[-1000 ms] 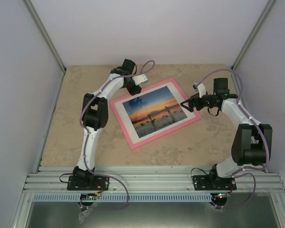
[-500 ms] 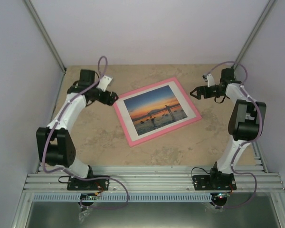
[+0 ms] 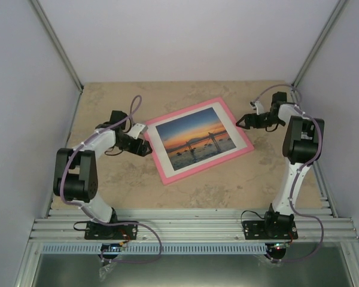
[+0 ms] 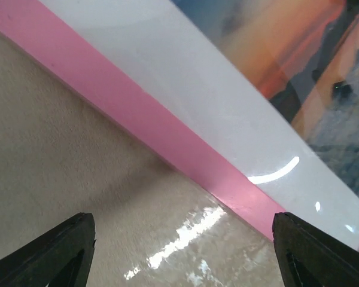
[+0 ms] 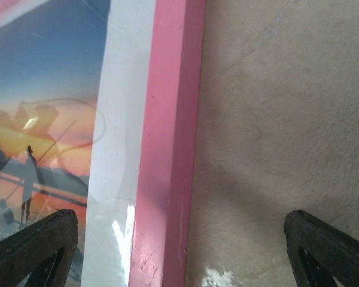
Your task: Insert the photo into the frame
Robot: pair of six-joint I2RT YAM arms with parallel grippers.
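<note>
The pink frame [image 3: 167,178] lies flat and tilted at the middle of the table, with the sunset photo [image 3: 194,139] showing inside it behind a white border. My left gripper [image 3: 145,147] hovers low just off the frame's left edge, open and holding nothing. In the left wrist view its gripper [image 4: 185,263] is over bare table, with the frame [image 4: 137,113] and the photo [image 4: 311,78] ahead of it. My right gripper [image 3: 242,119] stands open by the frame's right corner. The right wrist view has its gripper [image 5: 179,251] straddling the frame [image 5: 167,149] edge, with the photo [image 5: 42,119] to the left.
The beige stone-patterned table [image 3: 227,185] is walled in by pale panels on the left, back and right. An aluminium rail [image 3: 191,227] carrying both arm bases runs along the near edge.
Both grippers are at the frame. My left arm swung out to the left, then came in beside the frame's left edge. My right arm came down toward the table.
</note>
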